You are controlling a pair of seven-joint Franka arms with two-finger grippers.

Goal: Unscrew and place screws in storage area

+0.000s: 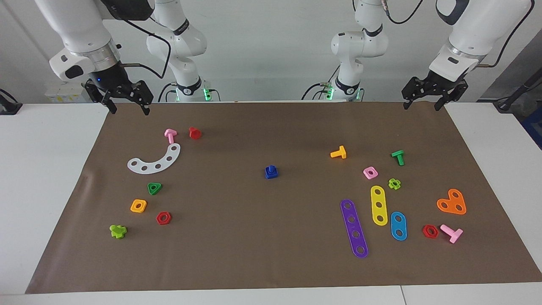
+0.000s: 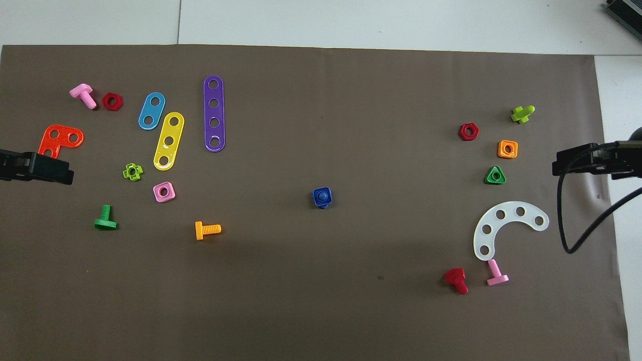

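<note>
- The blue bolt sits in a blue square nut at mid-mat, upright with its shaft up; in the overhead view it lies well apart from every other piece.
- The left gripper hangs in the air over the middle of the mat's edge at the left arm's end, fingers spread and holding nothing.
- The right gripper hovers over the middle of the mat's edge at the right arm's end; its fingers are also apart and empty.
- Step in hand, as it appears: the opening approach. Neither gripper touches the bolt, and nothing has been unscrewed.
- Whether the bolt is threaded tight into the nut or only resting in it is hard to tell at this range.
- The next move likely calls for one gripper to come down over mid-mat and pin the nut while the other pinches the bolt and turns it free.
- Loose parts lie toward each end of the mat: the purple strip, yellow strip and orange bolt toward the left arm's end, the white arc toward the right arm's. Either cluster may be the storage area; which one cannot be told.
</note>
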